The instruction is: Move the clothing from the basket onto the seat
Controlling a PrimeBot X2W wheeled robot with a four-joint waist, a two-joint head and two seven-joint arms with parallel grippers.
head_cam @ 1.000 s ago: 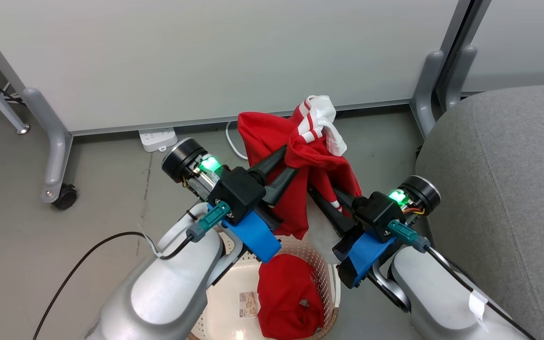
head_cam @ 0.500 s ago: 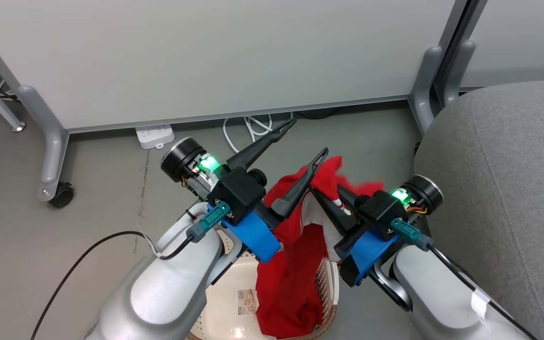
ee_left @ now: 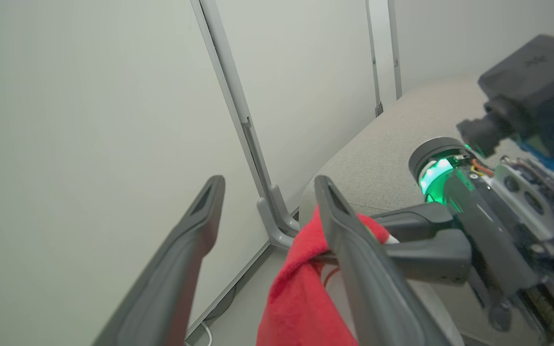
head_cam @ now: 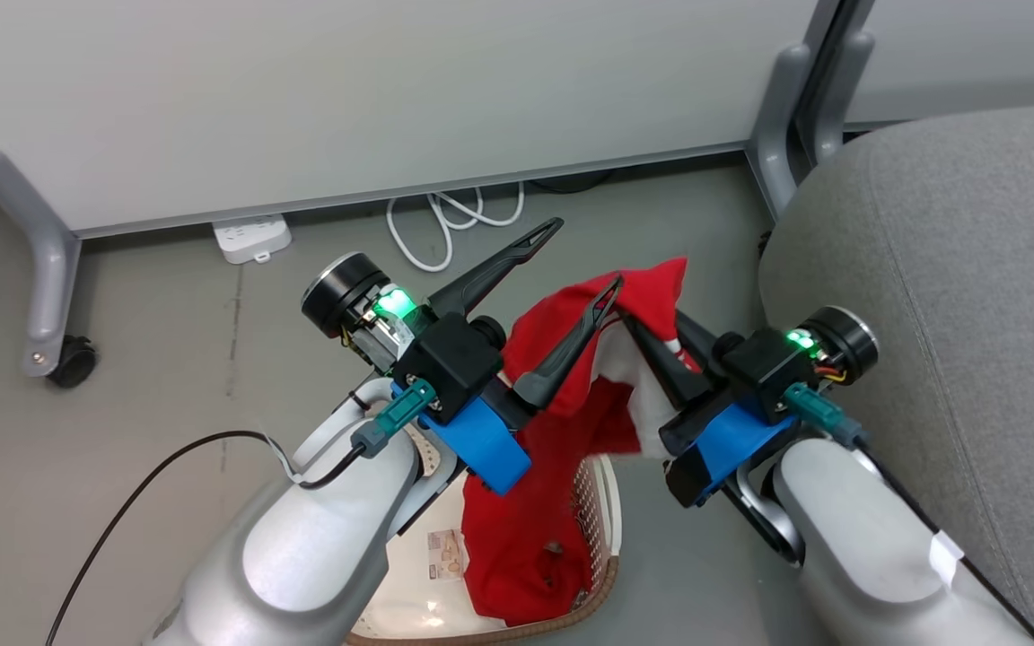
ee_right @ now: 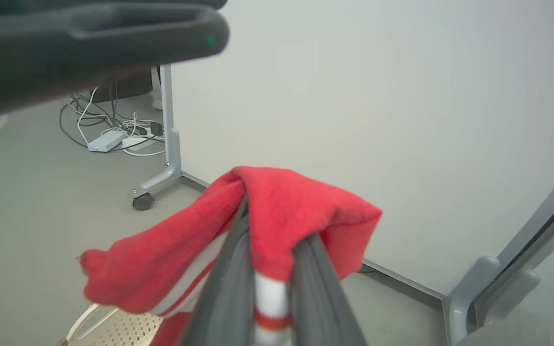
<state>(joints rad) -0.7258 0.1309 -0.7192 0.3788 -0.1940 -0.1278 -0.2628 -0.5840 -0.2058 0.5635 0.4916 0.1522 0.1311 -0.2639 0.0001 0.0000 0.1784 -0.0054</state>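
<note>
A red garment with white stripes hangs from my right gripper, which is shut on its upper fold. Its lower part trails down into the basket, where more red clothing lies bunched; I cannot tell the two pieces apart there. My left gripper stands open just left of the held fold, with its right finger against the cloth. The left wrist view shows the open left gripper, the red cloth and the seat behind. The right wrist view shows the garment draped over the closed right gripper. The grey seat is at the right.
A white partition on grey legs stands ahead, with a caster at the left. A power strip and a coiled white cable lie on the floor by it. A black cable runs along my left arm.
My left gripper has opened and let go of the garment, which has dropped from its raised spread to hang from the right gripper alone. The head view has shifted towards the seat.
</note>
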